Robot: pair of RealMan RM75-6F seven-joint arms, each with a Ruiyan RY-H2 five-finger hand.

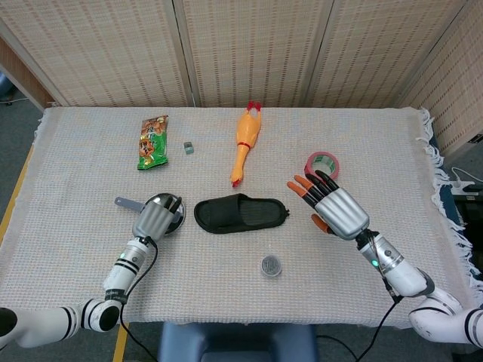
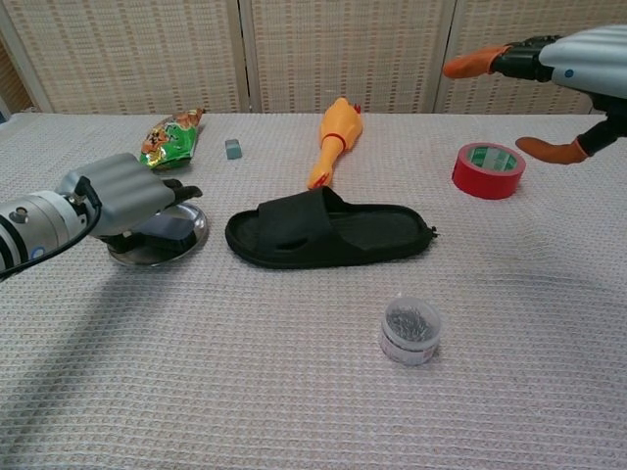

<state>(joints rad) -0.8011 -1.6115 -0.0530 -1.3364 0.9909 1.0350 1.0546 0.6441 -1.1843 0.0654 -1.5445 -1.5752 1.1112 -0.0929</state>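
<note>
So the left robot hand (image 1: 153, 219) sits over the steel dish (image 2: 186, 227) at about 9 o'clock on the bench (image 1: 392, 143), fingers opened out; can't tell if it actually grips the dish. A grey handle (image 1: 125, 202) pokes out at its 10 o'clock. Right robot hand (image 1: 337, 209) hovers wide with nothing in it, red tape (image 1: 322, 164) at its 12. Slipper (image 1: 241, 213) lies dead centre, with the pin jar (image 1: 271, 265) at its 6.
</note>
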